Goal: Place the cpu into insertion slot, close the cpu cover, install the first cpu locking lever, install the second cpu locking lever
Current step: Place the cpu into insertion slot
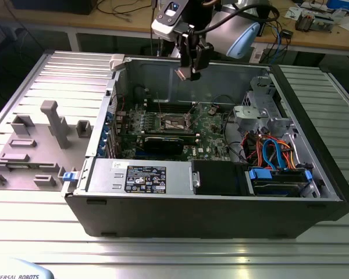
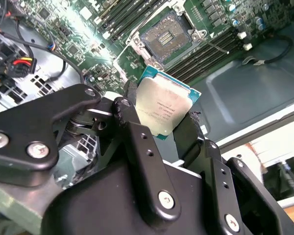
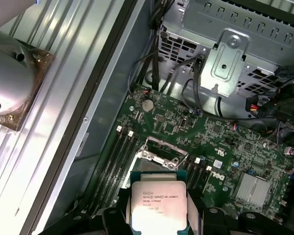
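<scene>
My hand [image 2: 161,111] is matte black, its jointed links [image 2: 142,147] pinned with silver screws [image 2: 167,199]; my arm [image 1: 239,36] is silver with pale blue caps and black cables [image 1: 266,13]

You're working in an electronics lab or workshop. Along the top of the exterior view runs a wooden workbench [image 1: 93,24] strewn with cables [image 1: 125,9] and small devices [image 1: 314,17]. Mid-frame, an opened computer case [image 1: 209,209] sits on a ribbed metal table [image 1: 314,87].

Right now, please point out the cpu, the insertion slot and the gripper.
the cpu [image 2: 164,107]: second wrist view, middle of silvery top.
the insertion slot [image 2: 165,36]: second wrist view, its dark centre.
the gripper [image 1: 191,70]: exterior view, between its fingertips.
</scene>
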Available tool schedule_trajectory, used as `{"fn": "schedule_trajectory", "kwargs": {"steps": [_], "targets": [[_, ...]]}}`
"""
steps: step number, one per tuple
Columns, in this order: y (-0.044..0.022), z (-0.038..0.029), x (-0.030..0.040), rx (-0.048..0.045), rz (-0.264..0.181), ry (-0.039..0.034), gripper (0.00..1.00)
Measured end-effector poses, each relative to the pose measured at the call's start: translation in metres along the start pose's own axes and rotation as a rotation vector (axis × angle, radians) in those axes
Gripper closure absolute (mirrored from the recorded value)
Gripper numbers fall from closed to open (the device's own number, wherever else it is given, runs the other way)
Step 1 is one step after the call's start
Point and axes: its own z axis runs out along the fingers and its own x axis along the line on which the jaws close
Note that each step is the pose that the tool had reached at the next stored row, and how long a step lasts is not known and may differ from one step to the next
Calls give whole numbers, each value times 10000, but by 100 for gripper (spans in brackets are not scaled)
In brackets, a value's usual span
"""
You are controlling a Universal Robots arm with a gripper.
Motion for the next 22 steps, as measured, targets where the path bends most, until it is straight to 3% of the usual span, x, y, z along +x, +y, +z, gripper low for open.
{"fn": "schedule_trajectory", "kwargs": {"steps": [5,22], "targets": [[-63,1,25,-1,70,-7,46],[-74,67,26,8,69,-30,46]]}}
